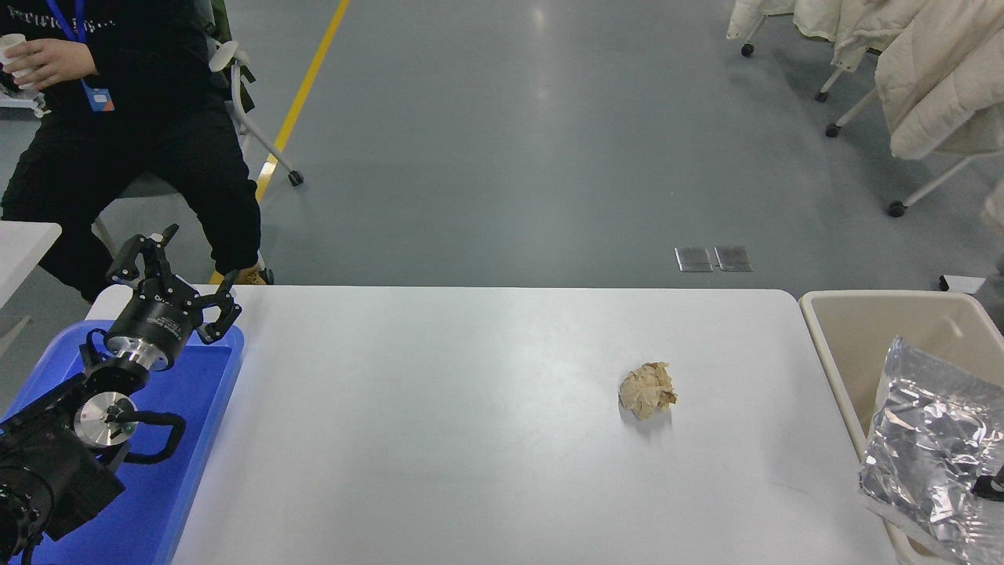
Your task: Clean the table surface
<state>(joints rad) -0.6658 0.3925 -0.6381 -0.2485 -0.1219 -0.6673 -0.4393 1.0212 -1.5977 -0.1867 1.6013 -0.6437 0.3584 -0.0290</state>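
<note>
The white table surface (471, 424) carries a crumpled brown paper ball (648, 390) right of its centre. A crinkled silver foil bag (929, 439) hangs over the beige bin (843, 329) at the table's right end. Only a black tip of my right gripper (990, 485) shows at the picture's right edge, shut on the bag's lower right part. My left gripper (192, 271) is parked open above the far end of the blue tray (200, 408) at the lower left, holding nothing.
A person in black sits on a chair beyond the table's far left corner (118, 133). Chairs draped with pale coats (941, 86) stand on the grey floor at the top right. A second white table's corner (23, 243) shows at the left edge.
</note>
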